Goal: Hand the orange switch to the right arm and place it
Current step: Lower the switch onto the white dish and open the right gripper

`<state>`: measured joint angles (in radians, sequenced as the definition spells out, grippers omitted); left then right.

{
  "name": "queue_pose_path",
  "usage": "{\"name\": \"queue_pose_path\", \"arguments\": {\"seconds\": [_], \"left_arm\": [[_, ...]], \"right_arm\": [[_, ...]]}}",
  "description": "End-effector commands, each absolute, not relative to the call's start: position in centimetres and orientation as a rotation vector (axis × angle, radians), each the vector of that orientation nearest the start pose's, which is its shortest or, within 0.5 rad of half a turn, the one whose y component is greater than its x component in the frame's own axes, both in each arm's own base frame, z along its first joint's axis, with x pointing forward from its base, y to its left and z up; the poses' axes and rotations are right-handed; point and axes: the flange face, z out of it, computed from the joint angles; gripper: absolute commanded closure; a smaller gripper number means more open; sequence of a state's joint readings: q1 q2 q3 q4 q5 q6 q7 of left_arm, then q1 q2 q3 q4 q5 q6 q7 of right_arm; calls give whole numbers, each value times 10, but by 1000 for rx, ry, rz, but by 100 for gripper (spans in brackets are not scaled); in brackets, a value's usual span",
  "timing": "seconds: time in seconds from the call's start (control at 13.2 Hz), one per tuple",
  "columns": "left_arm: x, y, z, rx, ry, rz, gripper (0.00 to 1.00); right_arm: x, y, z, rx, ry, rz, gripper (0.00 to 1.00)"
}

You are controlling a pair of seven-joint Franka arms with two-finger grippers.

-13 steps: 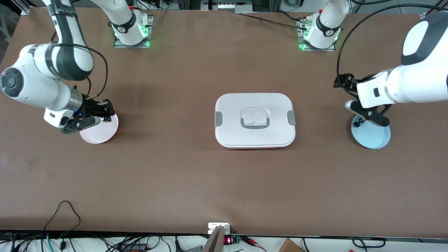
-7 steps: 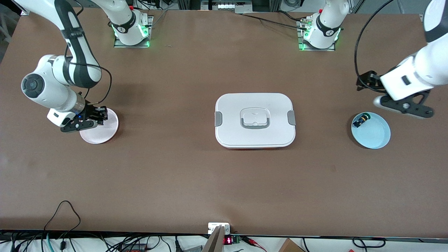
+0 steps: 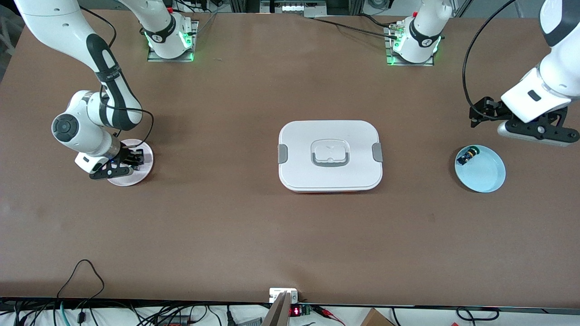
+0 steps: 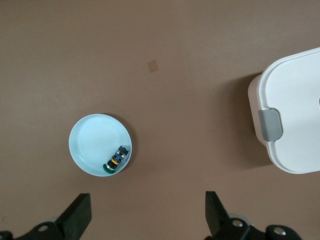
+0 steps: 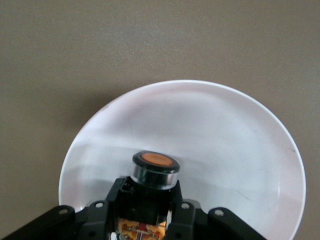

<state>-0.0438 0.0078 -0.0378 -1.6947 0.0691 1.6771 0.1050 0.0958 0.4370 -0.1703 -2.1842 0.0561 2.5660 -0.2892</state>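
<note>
A high front camera faces both robot bases across the brown table (image 3: 226,217), taking in the whole tabletop. The left wrist camera looks straight down from well above, sharing the blue plate (image 4: 92,145) and white lidded box (image 4: 295,115) with that view. The right wrist camera sits close over the white plate (image 5: 240,150).

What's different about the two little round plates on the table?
The pink plate lies at the right arm's end, the blue plate at the left arm's end. The right gripper is down over the pink plate, shut on the orange switch. The left gripper is open, up above the table beside the blue plate. On the blue plate a small black part lies loose by the rim. Both are round and shallow.
</note>
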Motion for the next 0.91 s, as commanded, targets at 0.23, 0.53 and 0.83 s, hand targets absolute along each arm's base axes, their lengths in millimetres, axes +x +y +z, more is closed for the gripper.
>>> {"name": "queue_pose_path", "arguments": {"seconds": [0.23, 0.53, 0.83], "left_arm": [[552, -43, 572, -3078, 219, 31, 0], [550, -46, 576, -3078, 224, 48, 0], [550, -47, 577, -3077, 219, 47, 0]], "right_arm": [[566, -40, 233, -3128, -330, 66, 0], [567, -27, 326, -3102, -301, 29, 0], [580, -16, 433, -3085, -282, 106, 0]]}}
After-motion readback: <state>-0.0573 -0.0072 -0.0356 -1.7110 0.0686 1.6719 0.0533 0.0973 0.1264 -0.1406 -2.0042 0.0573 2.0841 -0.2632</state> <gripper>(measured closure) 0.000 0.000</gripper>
